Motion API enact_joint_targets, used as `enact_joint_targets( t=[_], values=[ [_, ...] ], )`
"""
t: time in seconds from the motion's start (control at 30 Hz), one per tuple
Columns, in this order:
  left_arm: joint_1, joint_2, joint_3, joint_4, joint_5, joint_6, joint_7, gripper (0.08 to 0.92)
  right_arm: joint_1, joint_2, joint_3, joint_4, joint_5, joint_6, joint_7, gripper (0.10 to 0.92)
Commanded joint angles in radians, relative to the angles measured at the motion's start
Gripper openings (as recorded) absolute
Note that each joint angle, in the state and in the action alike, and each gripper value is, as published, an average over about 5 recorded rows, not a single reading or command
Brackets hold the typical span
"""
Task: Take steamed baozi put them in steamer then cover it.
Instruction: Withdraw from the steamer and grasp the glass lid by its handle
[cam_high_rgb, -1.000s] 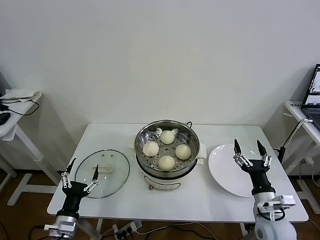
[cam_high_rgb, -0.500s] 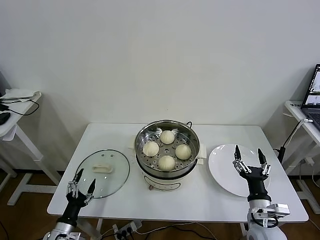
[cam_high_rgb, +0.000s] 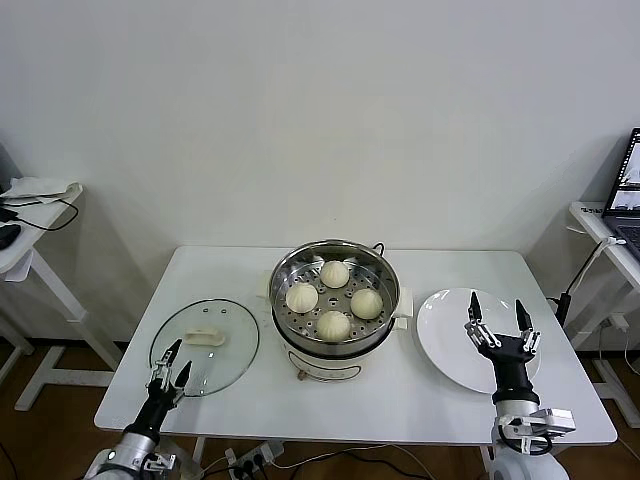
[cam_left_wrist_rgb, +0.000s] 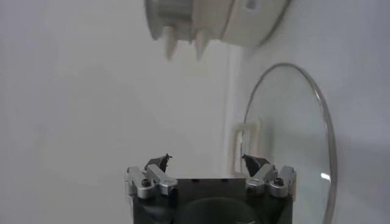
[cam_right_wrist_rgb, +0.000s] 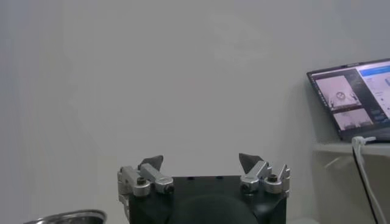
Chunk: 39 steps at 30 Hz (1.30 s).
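The steamer (cam_high_rgb: 335, 307) stands in the middle of the white table (cam_high_rgb: 400, 400), and I use it as the landmark. It is a shiny steel pot on a white base. Inside it, on the perforated tray, lie the four steamed baozi (cam_high_rgb: 334, 298): one at the far side, one at the left, one at the right and one at the near side. They sit close together but do not seem to touch.

The cover (cam_high_rgb: 205, 345) lies flat on the table to the left of the steamer, just beside it, with its white handle (cam_high_rgb: 204, 337) facing up. The steamer is not covered.

To the right of the steamer lies a white plate (cam_high_rgb: 450, 345), also just beside it.

The left gripper (cam_high_rgb: 167, 367) is to the left of the steamer and nearer to the robot, over the near edge of the cover. Its jaws are apart and hold nothing. In the left wrist view the left gripper (cam_left_wrist_rgb: 207, 163) shows its two fingertips spread, with the cover (cam_left_wrist_rgb: 317, 115) beyond them.

The right gripper (cam_high_rgb: 497, 313) is to the right of the steamer, above the plate. Its jaws are also apart and empty. The right wrist view shows a laptop screen (cam_right_wrist_rgb: 352, 99) in the background.
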Motion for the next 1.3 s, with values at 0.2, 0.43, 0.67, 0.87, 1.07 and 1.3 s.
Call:
enact_joint_targets(
  t=[0.2,0.43,0.67,0.87,1.07,1.3],
  values=[
    [-0.158,0.000,0.018,0.111,0.113,0.063,-0.007,0.823,0.005,0.010,-0.002,-0.009,-0.011,0.003,0.002,0.823],
    [-0.185,-0.010,0.034,0.130,0.118,0.071,0.001,0.823,0.015,0.012,-0.003,-0.020,-0.015,0.003,0.002,0.823],
    [-0.211,-0.020,0.047,0.149,0.126,0.079,0.004,0.823,0.020,0.010,-0.004,-0.031,-0.020,0.003,0.001,0.823],
    [-0.235,-0.025,0.051,0.183,0.143,0.083,0.007,0.823,0.026,0.009,-0.003,-0.036,-0.021,0.003,0.000,0.823],
    [-0.253,-0.029,0.056,0.209,0.146,0.084,0.005,0.823,0.028,0.009,-0.003,-0.041,-0.023,0.005,-0.001,0.823],
    [-0.273,-0.036,0.064,0.230,0.152,0.092,0.003,0.823,0.027,0.012,-0.005,-0.044,-0.027,0.009,-0.002,0.823]
  ],
)
